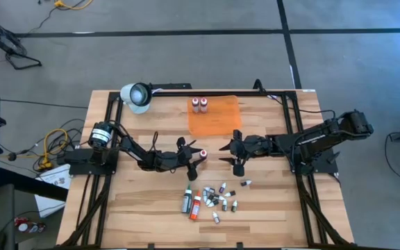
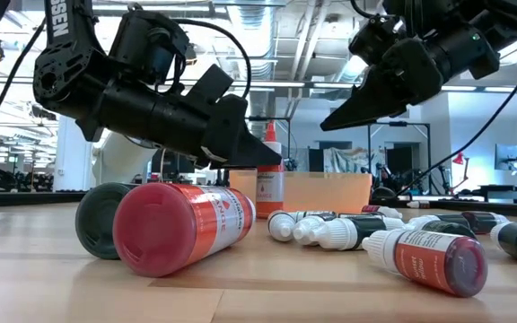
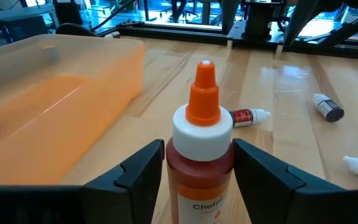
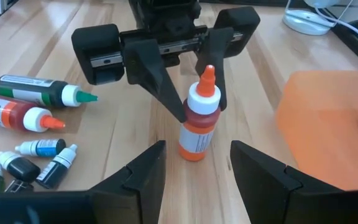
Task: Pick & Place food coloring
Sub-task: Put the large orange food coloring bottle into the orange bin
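Note:
An orange food coloring bottle (image 3: 199, 124) with a white cap and orange tip stands upright near the table's middle, and my left gripper (image 1: 197, 154) is shut on it. My right gripper (image 1: 230, 154) hangs open a short way toward the table's right of the bottle (image 4: 197, 127), above the table, with nothing between its fingers. Several more food coloring bottles (image 1: 210, 198) lie on their sides in a cluster nearer the front edge. In the low view they show as a big red one (image 2: 182, 229) and small droppers (image 2: 424, 260). My left gripper pinches the bottle's upper body (image 3: 174, 163), just under the white cap, between its two fingers (image 4: 166, 93). The fingers come nearly level from the table's left. The bottle stays upright, and its base (image 4: 192, 154) appears to rest on the table.
A translucent orange tray (image 1: 217, 119) lies just beyond the grippers toward the far edge, with two small bottles (image 1: 200, 104) at its far left corner. A single dropper (image 1: 245, 183) lies right of the cluster. A white round object (image 1: 136, 96) sits at the far left.

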